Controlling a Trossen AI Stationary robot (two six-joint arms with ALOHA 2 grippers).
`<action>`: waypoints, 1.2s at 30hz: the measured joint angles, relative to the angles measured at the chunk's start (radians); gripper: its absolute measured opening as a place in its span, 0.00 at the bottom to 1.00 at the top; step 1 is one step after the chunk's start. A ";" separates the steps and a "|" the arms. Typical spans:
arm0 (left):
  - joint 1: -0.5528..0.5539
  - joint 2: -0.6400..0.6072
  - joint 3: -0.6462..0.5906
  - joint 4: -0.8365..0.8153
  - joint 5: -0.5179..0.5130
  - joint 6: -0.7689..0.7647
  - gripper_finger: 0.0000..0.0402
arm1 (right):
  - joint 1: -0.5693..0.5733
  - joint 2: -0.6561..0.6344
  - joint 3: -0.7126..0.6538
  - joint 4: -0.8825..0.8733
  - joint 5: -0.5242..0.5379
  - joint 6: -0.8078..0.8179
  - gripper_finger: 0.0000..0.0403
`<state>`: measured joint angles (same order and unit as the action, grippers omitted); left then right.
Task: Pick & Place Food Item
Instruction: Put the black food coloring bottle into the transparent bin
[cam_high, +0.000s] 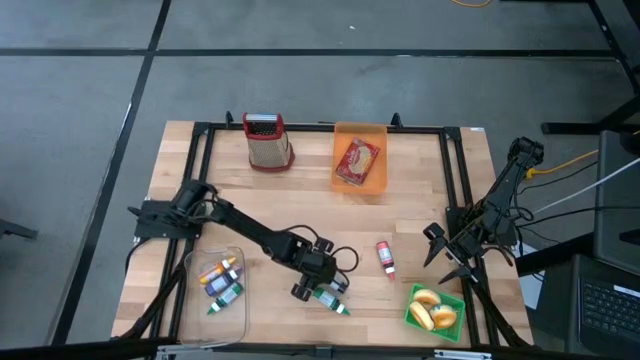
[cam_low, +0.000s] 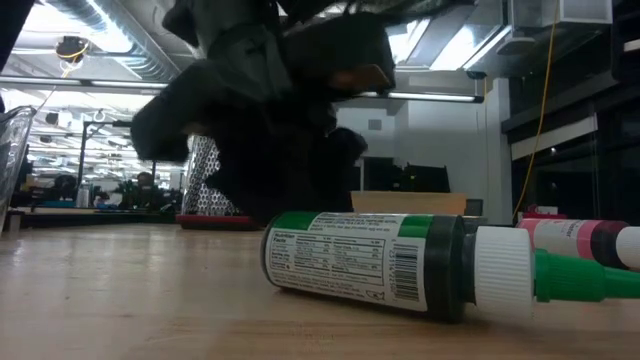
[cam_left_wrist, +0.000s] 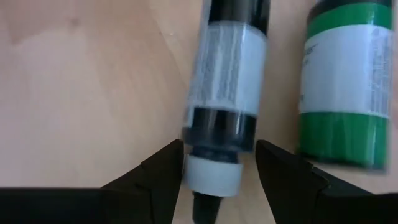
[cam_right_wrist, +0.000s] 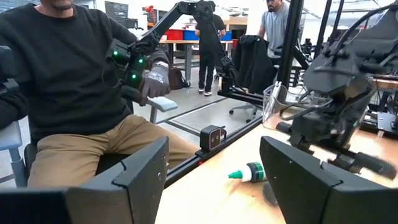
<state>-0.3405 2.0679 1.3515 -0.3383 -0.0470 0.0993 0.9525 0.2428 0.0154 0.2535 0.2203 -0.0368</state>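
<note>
My left gripper (cam_high: 312, 287) sat over the worktop near its front edge, a bit left of centre, pointing steeply down. Jaws were wide, straddling the cap end of a black-banded bottle (cam_left_wrist: 227, 93), one finger (cam_left_wrist: 158, 180) on each side; can't tell if the pads touched it. A green bottle (cam_left_wrist: 345, 87) lay just beside it. A pink-capped bottle (cam_high: 385, 257) lay farther toward the right edge. A clear bin (cam_high: 240, 320) with more bottles was at the front-left corner, and a green tray (cam_high: 412, 312) with buns at the front-right corner. An orange tray (cam_high: 378, 182) and a red grater (cam_high: 267, 140) sat along the back edge. My right gripper (cam_high: 440, 258) waited at the right edge, jaws wide, nothing in them
</note>
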 joint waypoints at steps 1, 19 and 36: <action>0.001 0.008 0.002 0.002 0.008 -0.003 0.49 | 0.000 0.000 0.000 0.000 0.000 0.000 0.63; 0.002 0.027 0.057 -0.073 0.008 -0.042 0.27 | 0.000 0.000 0.000 0.000 0.005 0.003 0.63; -0.159 -0.338 0.118 -0.563 -0.115 -0.363 0.27 | 0.000 0.000 0.000 -0.008 0.000 0.033 0.63</action>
<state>-0.4992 1.7303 1.4693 -0.9017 -0.1621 -0.2637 0.9524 0.2428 0.0158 0.2455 0.2203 -0.0042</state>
